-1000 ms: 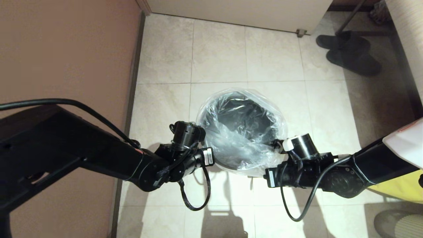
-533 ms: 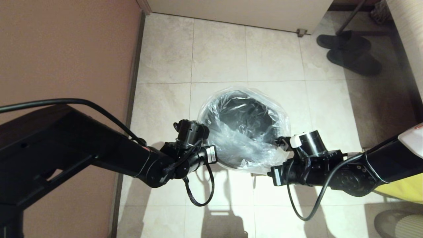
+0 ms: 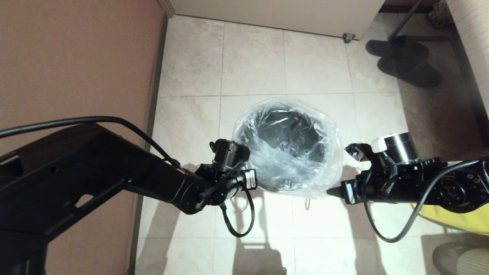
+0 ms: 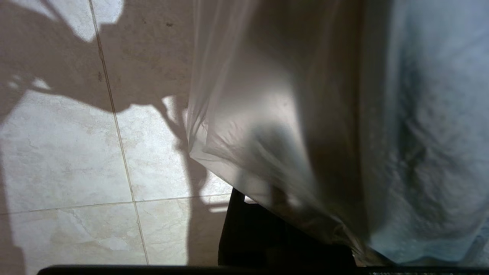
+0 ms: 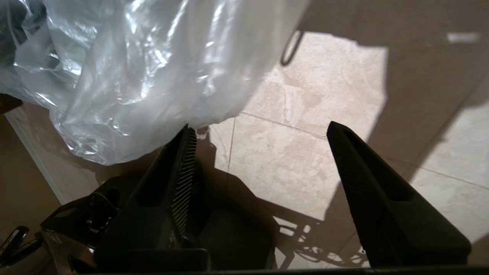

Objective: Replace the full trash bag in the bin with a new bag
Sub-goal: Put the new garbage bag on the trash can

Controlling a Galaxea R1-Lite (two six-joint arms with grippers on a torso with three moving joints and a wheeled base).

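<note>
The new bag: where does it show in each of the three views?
Head view: the new bag sits mid-frame, draped over the bin.
Left wrist view: fills the picture's right half.
Right wrist view: hangs in the upper-left area.
Shared landmark: the tiled floor.

Bare floor tiles [image 3: 252, 65] lie beyond both grippers. Between the left gripper [image 3: 250, 183] and right gripper [image 3: 263, 130] stands the bin [image 3: 284, 133], draped in the new bag [image 3: 321, 179].
</note>
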